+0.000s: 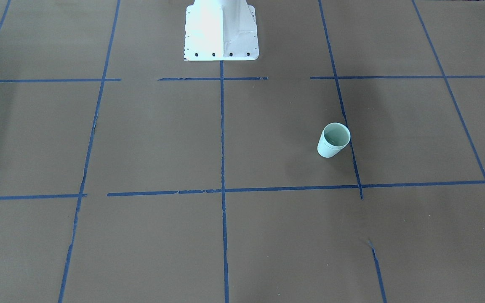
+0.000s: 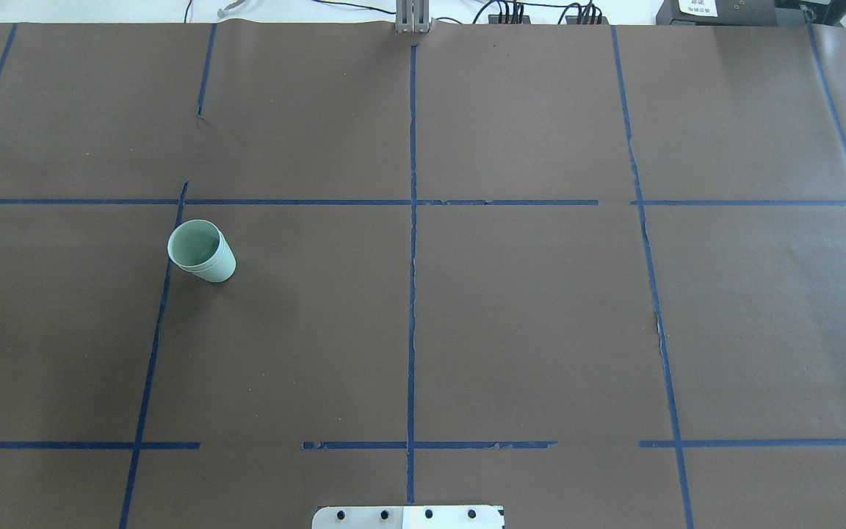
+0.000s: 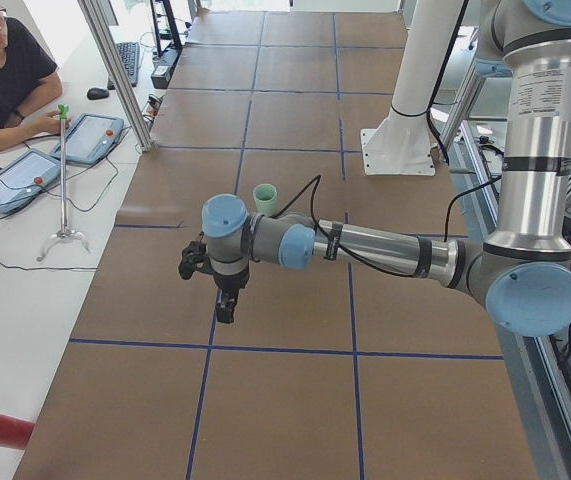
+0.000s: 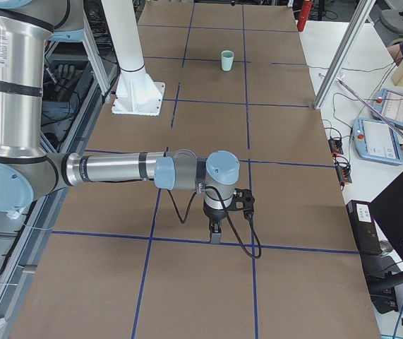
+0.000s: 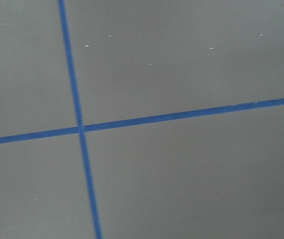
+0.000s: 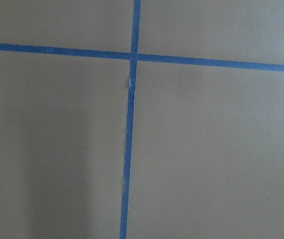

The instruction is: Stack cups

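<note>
The two pale mint-green cups point(image 1: 333, 140) stand upright as one nested stack on the brown table, the inner cup's rim just above the outer one's. The stack also shows in the overhead view point(image 2: 201, 251), on the robot's left half beside a blue tape line, and small in both side views point(image 3: 265, 197) point(image 4: 226, 60). My left gripper point(image 3: 225, 305) hangs pointing down, well away from the stack; I cannot tell if it is open or shut. My right gripper point(image 4: 215, 233) hangs over the table's right side; I cannot tell its state. Both wrist views show only table and tape.
The white robot pedestal point(image 1: 221, 31) stands at the table's robot-side edge. Blue tape lines point(image 2: 413, 294) grid the brown surface. An operator point(image 3: 5, 70) sits beside the table with teach pendants point(image 3: 25, 175). A thin stand point(image 3: 62, 180) is next to them.
</note>
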Available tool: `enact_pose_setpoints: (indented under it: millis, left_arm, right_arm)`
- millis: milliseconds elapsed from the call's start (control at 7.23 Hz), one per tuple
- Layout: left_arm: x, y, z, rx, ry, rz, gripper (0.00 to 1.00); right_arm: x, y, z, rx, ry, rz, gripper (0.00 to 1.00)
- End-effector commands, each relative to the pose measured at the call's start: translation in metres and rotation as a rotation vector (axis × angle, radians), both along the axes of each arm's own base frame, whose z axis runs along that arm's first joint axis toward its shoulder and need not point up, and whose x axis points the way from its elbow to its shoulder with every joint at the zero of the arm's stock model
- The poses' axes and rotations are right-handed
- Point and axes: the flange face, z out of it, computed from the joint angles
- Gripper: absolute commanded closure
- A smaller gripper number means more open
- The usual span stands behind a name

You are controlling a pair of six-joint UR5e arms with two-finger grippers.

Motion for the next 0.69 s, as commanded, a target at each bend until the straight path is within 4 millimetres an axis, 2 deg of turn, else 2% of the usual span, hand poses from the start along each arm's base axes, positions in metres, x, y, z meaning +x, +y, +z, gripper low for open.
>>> enact_pose_setpoints:
  millis: [0, 277, 415, 553]
  left_arm:
    - [-0.038, 0.019, 0.057, -0.05, 0.062, 0.016, 0.0]
    - [-0.036, 0.018, 0.037, -0.121, 0.095, 0.013, 0.0]
    - [-0.036, 0.02, 0.024, -0.099, 0.093, 0.015, 0.0]
    - [-0.037, 0.025, 0.019, -0.086, 0.091, 0.016, 0.0]
  right_arm:
    - [0.0, 0.0, 0.0, -0.001, 0.0, 0.0, 0.0]
    - [0.0, 0.0, 0.0, -0.001, 0.0, 0.0, 0.0]
    - [-0.001, 0.0, 0.0, 0.001, 0.0, -0.002, 0.0]
    - [0.0, 0.0, 0.0, -0.001, 0.0, 0.0, 0.0]
